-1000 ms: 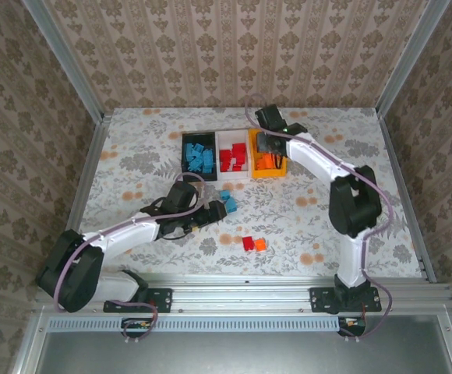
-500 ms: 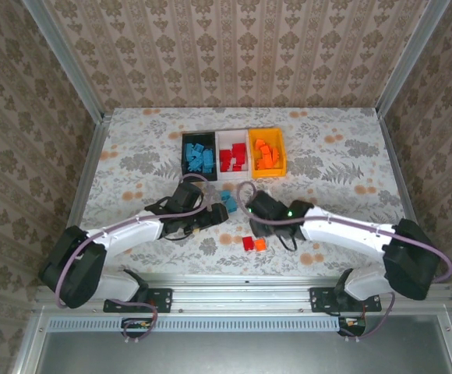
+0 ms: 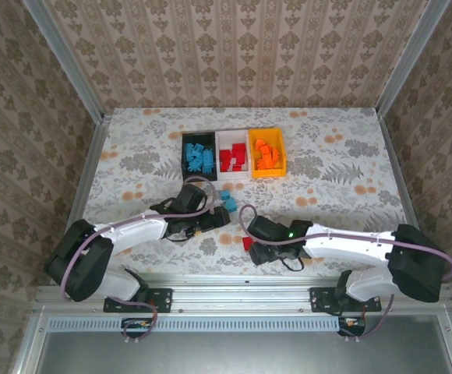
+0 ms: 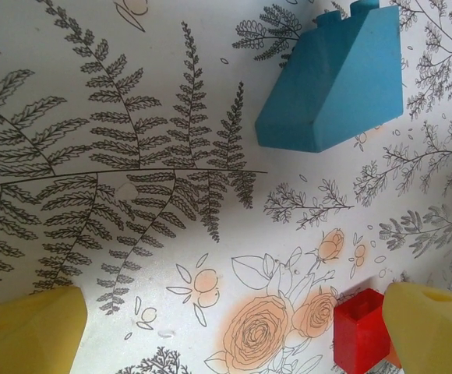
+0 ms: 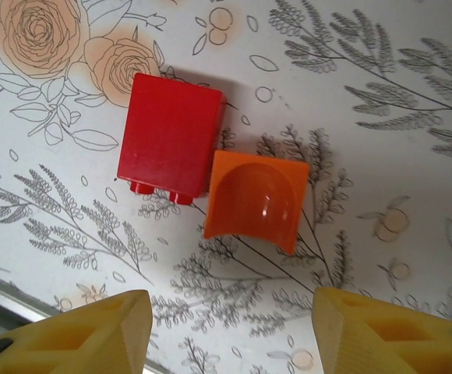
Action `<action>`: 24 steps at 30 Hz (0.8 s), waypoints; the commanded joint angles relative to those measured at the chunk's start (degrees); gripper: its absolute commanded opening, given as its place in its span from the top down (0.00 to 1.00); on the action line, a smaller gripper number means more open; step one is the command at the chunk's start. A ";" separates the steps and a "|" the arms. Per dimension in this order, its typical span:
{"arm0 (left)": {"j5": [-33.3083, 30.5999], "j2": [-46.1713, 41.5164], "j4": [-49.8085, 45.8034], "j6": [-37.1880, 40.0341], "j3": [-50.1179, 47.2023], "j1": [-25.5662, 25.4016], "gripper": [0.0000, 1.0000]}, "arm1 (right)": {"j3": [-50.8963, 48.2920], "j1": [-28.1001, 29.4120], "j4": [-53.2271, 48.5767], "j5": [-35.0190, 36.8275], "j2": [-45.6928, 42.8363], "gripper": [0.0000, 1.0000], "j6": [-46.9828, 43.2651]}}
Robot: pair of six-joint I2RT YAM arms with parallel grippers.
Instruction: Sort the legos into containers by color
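left gripper (image 4: 230,335): open, nothing between the fingers; sits at the lower edge of the left wrist frame.
blue brick (image 4: 331,82): on the table, upper right of that frame, up and right of the gripper, well apart. Long axis diagonal, lower left to upper right; studs at the upper-right end.
blue bricks (image 3: 227,200): the top view has two just beyond the left gripper; can't tell which one the wrist view shows.
bins (image 3: 185,160): upper centre of the top view; black, white, orange, holding blue, red, orange.
red brick (image 5: 170,140): upper left-centre of the right wrist frame; long axis near vertical, studs at the lower end, toward the gripper.
orange brick (image 5: 256,201): frame centre, touching red's lower-right corner, straight up from the finger gap; curved hollow facing the camera.
right gripper (image 5: 230,335): open, empty; nearer arm for red and orange.
risk: probably nudges red when closing on orange.
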 commanded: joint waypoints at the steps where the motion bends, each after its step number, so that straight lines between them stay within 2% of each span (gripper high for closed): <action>1: -1.05 -0.94 -0.96 -0.35 0.71 -0.32 0.01 | 0.76 0.05 2.09 -0.66 3.92 0.42 -0.60; 8: -1.11 -0.95 -1.83 0.56 1.14 0.23 0.00 | 1.50 -3.27 1.37 4.48 7.65 0.50 0.03; 15: -0.32 -0.21 -1.65 1.01 1.66 1.28 0.00 | 1.17 -8.23 3.80 4.76 7.19 0.50 -1.29; 24: 0.04 -0.14 -1.70 1.27 1.67 2.06 0.00 | 2.82 -8.56 5.95 4.02 9.28 0.48 -2.82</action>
